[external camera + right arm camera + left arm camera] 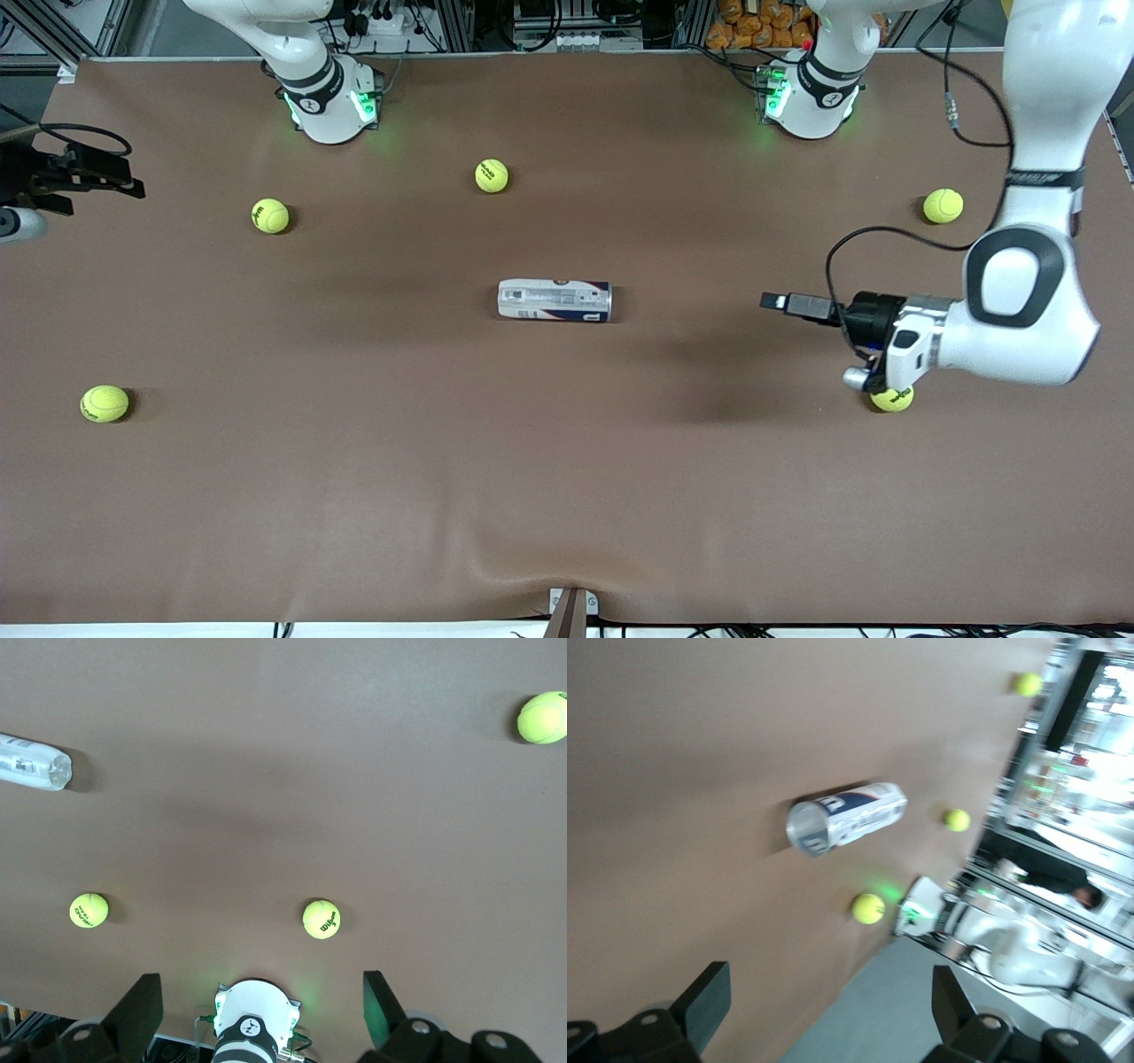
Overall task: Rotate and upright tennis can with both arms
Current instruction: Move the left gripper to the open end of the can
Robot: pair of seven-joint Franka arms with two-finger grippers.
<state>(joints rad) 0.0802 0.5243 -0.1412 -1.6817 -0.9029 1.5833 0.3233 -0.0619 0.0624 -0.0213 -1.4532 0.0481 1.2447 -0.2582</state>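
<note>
The tennis can [555, 300] lies on its side in the middle of the brown table, long axis running between the two arms' ends. It also shows in the left wrist view [846, 818] and at the edge of the right wrist view [34, 762]. My left gripper [775, 301] hangs over the table toward the left arm's end, apart from the can, pointing at its end. It is open and empty [830, 1001]. My right gripper [124, 177] hangs over the table's edge at the right arm's end, open and empty [261, 1010].
Several yellow-green tennis balls lie scattered: one [492, 175] near the bases, one [270, 215], one [104, 403] toward the right arm's end, one [943, 206] and one [892, 399] under the left arm's wrist. The right arm's base [252, 1023] shows below its gripper.
</note>
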